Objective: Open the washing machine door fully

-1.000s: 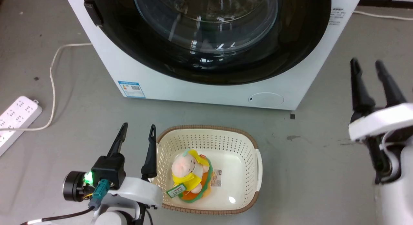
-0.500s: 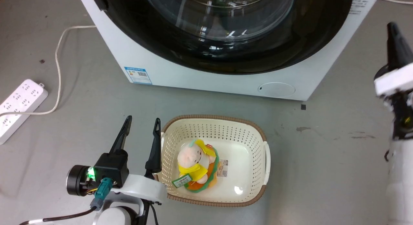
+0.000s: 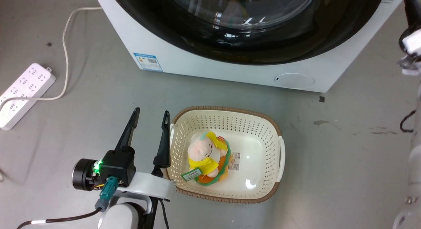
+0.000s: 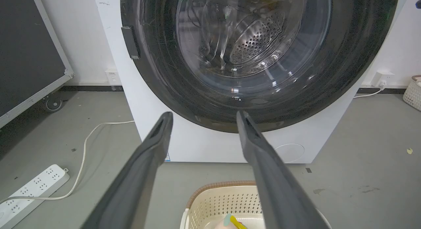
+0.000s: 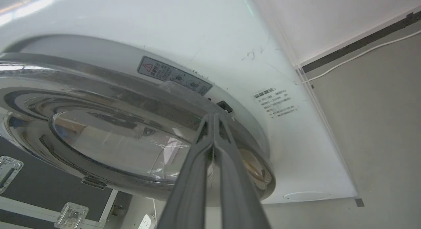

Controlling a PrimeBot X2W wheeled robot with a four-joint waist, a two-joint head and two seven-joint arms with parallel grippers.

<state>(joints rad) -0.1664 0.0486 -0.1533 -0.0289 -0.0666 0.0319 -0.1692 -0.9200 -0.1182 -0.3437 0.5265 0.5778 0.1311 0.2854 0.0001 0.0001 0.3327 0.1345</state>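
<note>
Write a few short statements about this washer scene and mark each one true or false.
1. The washing machine door stands fully open. False: it lies flat over the washer's front.
2. The left gripper is open and holds nothing. True.
3. The plush toy lies on the floor beside the basket. False: it lies inside the basket.
4. The right gripper has its fingers spread wide. False: they are pressed together, with the tips at the door's edge.
5. A white power strip lies on the floor. True.
</note>
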